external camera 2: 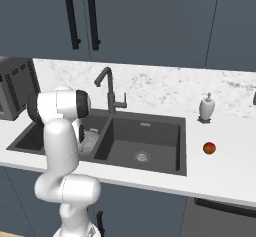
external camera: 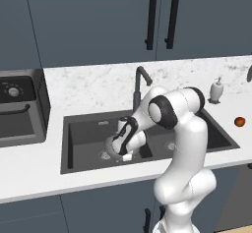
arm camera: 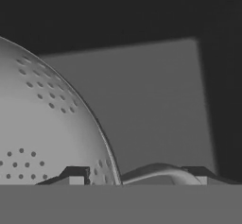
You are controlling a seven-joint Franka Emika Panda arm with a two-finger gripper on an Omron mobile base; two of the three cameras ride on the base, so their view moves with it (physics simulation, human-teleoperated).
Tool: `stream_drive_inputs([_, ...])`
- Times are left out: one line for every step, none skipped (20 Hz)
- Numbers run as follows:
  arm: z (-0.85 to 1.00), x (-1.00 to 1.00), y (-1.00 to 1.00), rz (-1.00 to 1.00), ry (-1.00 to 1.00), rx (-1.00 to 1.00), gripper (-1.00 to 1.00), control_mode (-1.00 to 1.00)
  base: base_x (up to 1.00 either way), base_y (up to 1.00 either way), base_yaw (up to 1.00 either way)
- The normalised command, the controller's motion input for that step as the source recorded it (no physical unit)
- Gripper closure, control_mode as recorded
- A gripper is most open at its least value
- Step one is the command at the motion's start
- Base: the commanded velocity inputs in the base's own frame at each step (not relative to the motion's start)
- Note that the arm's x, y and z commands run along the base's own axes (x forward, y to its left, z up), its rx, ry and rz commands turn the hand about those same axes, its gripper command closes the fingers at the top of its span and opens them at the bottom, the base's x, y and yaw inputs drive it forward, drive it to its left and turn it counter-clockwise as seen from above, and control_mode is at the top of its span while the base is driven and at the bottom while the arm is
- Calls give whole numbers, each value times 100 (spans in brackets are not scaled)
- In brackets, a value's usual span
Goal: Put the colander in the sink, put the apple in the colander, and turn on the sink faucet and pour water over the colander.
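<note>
You're on step one here: the round light-grey perforated metal colander (arm camera: 42,133) is down in the left basin of the dark grey rectangular double-basin sink (external camera: 78,129). The gripper (arm camera: 137,176) has its two fingers apart, straddling the rim and side handle, though I can't tell if they're actually pinching it. Next you'd want to let go, lift clear, then head right for the small red-orange apple (external camera 2: 209,148) on the counter.

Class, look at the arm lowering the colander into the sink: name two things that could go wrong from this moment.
The fingers grip only the colander at its rim, so it might tip or slip on release. The apple sits on the counter past the right basin, far from the colander in the left basin of the sink; carrying it risks a drop.
</note>
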Motion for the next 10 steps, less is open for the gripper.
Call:
stream_drive_inputs([0,0,0,0,0,0,-100,-100,0,0,0])
stream_drive_inputs([0,12,0,0,0,0,-100,-100,0,0,0])
stream_drive_inputs([0,23,0,0,1,0,-100,-100,0,0,0])
stream_drive_inputs([1,48,0,0,6,0,-100,-100,0,0,0])
stream_drive_inputs([14,38,0,0,3,0,-100,-100,0,0,0])
stream_drive_inputs([20,28,0,0,0,0,-100,-100,0,0,0])
stream_drive_inputs([48,11,0,0,0,0,-100,-100,0,0,0])
stream_drive_inputs([51,2,0,0,0,0,-100,-100,0,0,0])
stream_drive_inputs([62,0,0,0,0,0,-100,-100,0,0,0])
stream_drive_inputs([61,0,-3,0,0,0,-100,-100,0,0,0])
